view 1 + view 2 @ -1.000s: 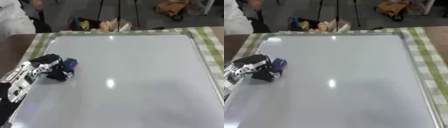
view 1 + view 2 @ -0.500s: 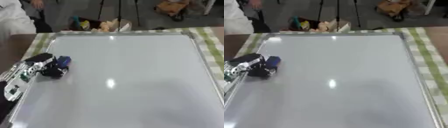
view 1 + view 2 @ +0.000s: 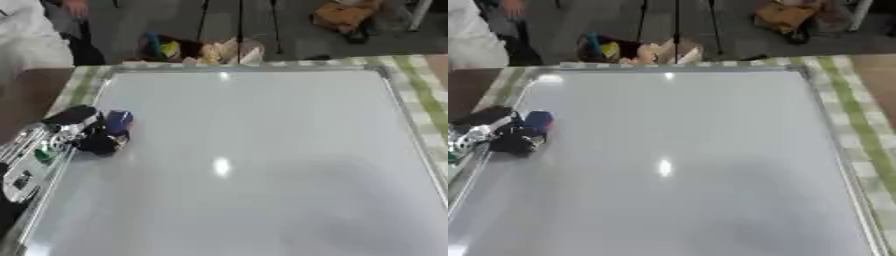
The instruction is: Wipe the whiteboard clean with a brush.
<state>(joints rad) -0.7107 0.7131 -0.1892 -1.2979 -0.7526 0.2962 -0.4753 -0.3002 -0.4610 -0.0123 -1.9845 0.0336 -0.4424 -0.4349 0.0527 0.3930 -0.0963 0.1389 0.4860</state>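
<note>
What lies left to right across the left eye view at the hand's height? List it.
Left hand → blue brush held in it → whiteboard → green checked cloth.

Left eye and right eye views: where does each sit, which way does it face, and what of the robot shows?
Left eye view: in the head, looking down at the whiteboard; the left hand shows at the board's left edge, curled on the blue brush.
Right eye view: beside it, facing the same way; same hand, closer to the frame's left edge.
Shared: board, brush, left hand, checked cloth. The right hand shows in neither.
</note>
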